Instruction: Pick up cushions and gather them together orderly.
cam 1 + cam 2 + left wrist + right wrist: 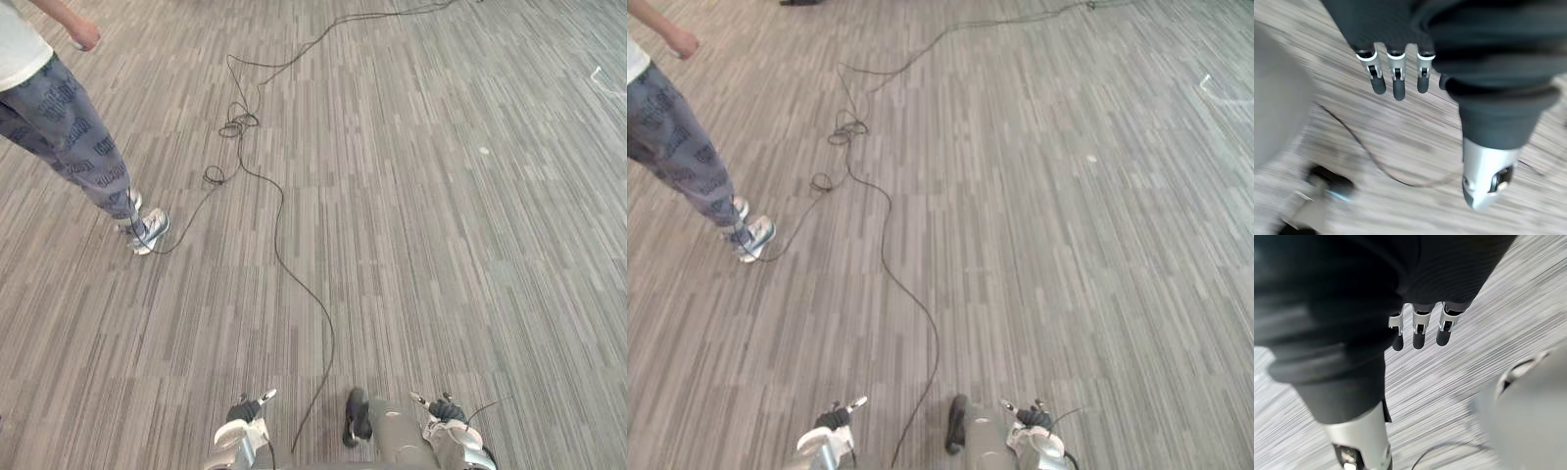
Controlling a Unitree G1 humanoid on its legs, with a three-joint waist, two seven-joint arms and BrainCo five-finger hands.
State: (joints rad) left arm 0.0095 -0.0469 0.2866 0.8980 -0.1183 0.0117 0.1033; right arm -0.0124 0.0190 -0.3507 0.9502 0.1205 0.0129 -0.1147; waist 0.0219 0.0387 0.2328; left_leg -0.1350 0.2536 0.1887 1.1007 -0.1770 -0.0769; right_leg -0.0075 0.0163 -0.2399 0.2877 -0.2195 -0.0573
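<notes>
A person (69, 127) stands on the floor (441, 255) at far left; a scrap (484, 151) lies well to the right.

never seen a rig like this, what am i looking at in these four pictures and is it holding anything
This is a two-legged humanoid robot with two arms and fingered hands. The two wide pictures come from a stereo camera on its head, looking down at the floor, a striped grey carpet. A person in patterned trousers and light shoes stands at the upper left. The two close pictures come from cameras on the wrists, each looking along its own hand. They show the left hand and the right hand, each a dark ribbed cover with silver, dark-tipped fingers. Both hands hang over the carpet with fingers straight, holding nothing.
</notes>
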